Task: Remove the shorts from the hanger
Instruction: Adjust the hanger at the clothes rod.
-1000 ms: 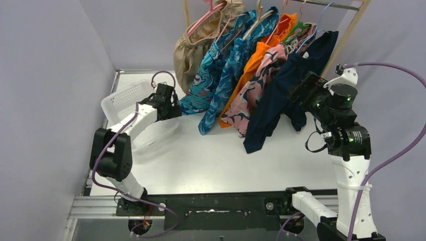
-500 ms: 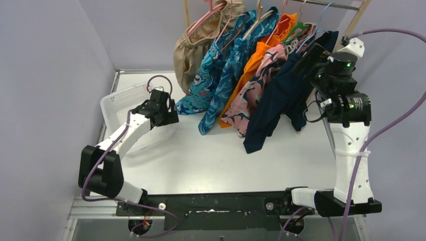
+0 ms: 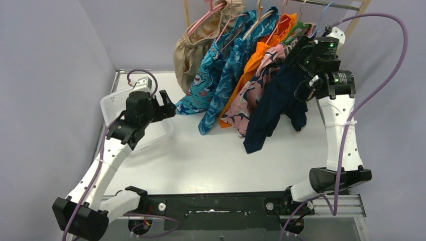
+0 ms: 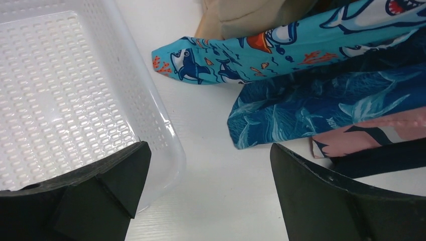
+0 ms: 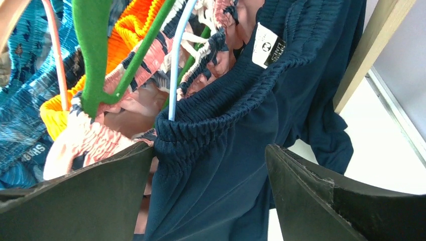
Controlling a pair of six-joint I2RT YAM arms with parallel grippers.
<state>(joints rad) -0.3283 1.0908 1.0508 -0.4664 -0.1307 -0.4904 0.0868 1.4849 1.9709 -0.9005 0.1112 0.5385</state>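
- Six pairs of shorts point(image 3: 236, 65) hang in a row from a wooden rack point(image 3: 353, 27) at the far side of the table point(image 3: 201, 155). Left to right in the top view they are the tan pair point(image 3: 193, 45), the turquoise print pair point(image 3: 206, 75), the dark teal-blue print pair point(image 3: 232, 70), the orange pair point(image 3: 257, 54), the pink shark-print pair point(image 3: 248, 95) and the navy shorts point(image 3: 274, 108).
- The navy shorts are on a light blue hanger point(image 5: 176, 65) whose wire runs down into the gathered elastic waistband. Their legs trail down to the table, and a white label point(image 5: 266, 45) shows inside the waistband.
- A green hanger point(image 5: 93, 45) hangs just left of the blue one, with the pink waistband bunched below it.
- The right gripper point(image 5: 210, 153) is raised at the right end of the rack. Its fingers point(image 5: 95, 196) stand wide apart with the navy waistband between them — not clamped on it.
- The left gripper point(image 4: 208, 165) hovers high over the table with its fingers point(image 4: 321, 201) spread wide and nothing held. One finger is over the corner of a white perforated basket point(image 4: 60, 90); the other is near the lower hems of the printed pairs.
- The basket sits at the table's left edge, just beside the turquoise hem.
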